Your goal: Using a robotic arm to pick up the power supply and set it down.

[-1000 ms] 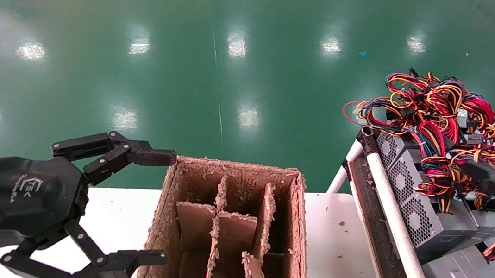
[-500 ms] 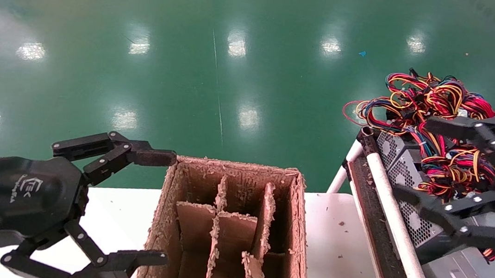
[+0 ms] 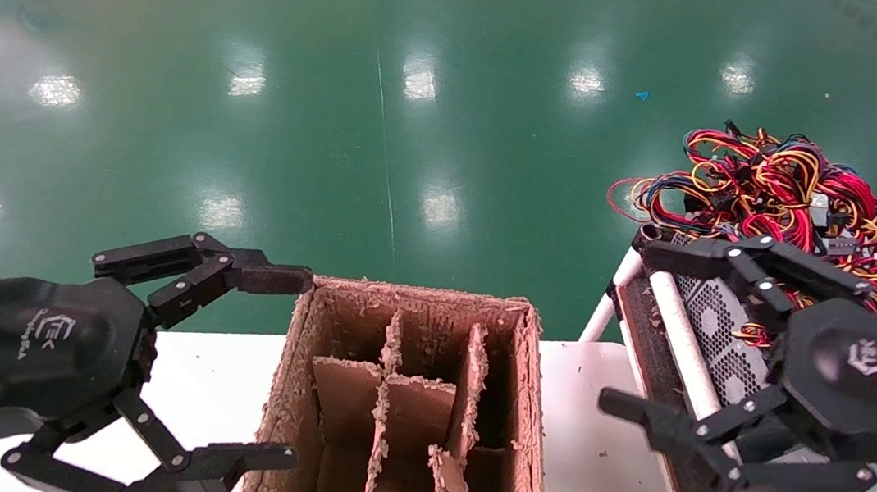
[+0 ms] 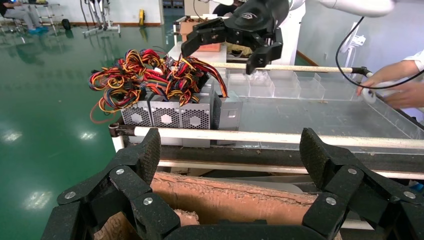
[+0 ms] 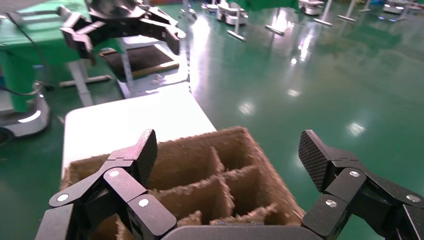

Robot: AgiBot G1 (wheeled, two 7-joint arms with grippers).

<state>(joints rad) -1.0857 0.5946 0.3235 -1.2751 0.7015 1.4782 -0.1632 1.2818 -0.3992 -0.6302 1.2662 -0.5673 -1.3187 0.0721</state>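
Right gripper [image 3: 636, 326] spread wide and empty, hanging over the white rail [image 3: 705, 408] between the divided cardboard box [image 3: 403, 407] and the row of grey units. Power supply [image 3: 714, 331] lying in that row on the rack, honeycomb side facing the rail, coloured wires [image 3: 775, 189] piled above. Left gripper [image 3: 288, 369] open too, parked just beside the box's left wall.

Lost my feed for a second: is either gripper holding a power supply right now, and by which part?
Nothing is held. The right gripper has its jaws open and empty, beside the power supply row. The left gripper is open too, by the cardboard box.
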